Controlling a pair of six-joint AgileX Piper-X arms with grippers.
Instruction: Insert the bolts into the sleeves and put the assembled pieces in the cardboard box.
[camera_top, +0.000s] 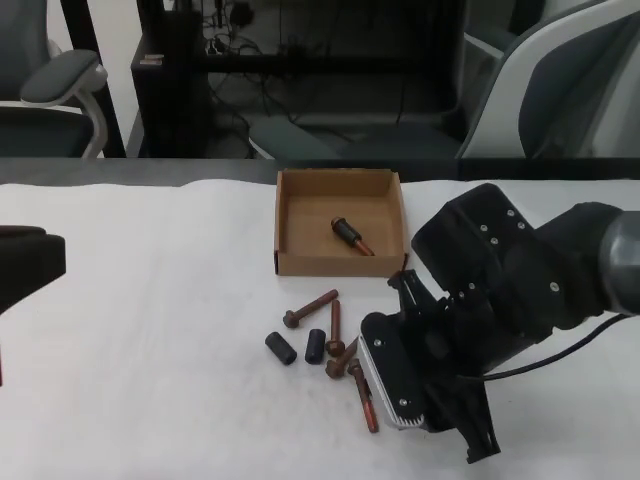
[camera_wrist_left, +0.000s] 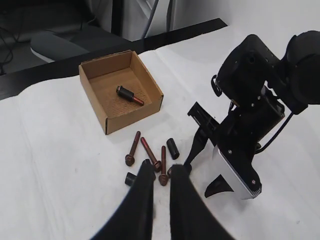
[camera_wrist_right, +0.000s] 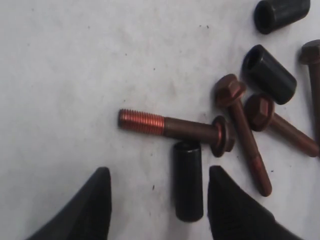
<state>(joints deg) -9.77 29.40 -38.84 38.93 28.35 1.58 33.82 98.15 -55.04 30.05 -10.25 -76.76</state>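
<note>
right gripper (camera_wrist_right: 159, 172) sits nearest, fingers spread wide w/ nothing gripped, straddling a black sleeve (camera_wrist_right: 188, 180) that lies flat on the white cloth (camera_wrist_right: 60, 75), closer to one finger than the other. risk no.1, imo: on closing, the nearer finger hits first and the round sleeve rolls or skids out instead of getting pinched. risk no.2: a bolt (camera_wrist_right: 175, 131) lies crosswise just beyond the sleeve's end, its flange about touching it, so a low or skewed descent could snag the flange & drag both. further out two more bolts (camera_wrist_right: 247, 142) lie w/ heads touching, next to spare sleeves (camera_wrist_right: 269, 74), so any shove prob spreads thru the whole pile. left gripper (camera_wrist_left: 163, 167) faces the pile from farther off, fingers w/ a narrow gap and nothing btwn them. right wrist view gives the thread, flange and sleeve bore close up; left wrist view & high view add the cardboard box (camera_top: 340, 262) just beyond the pile, w/ one assembled piece (camera_top: 350, 235) lying inside, plus how the right arm (camera_top: 500, 300) bulks over part of the pile.
</note>
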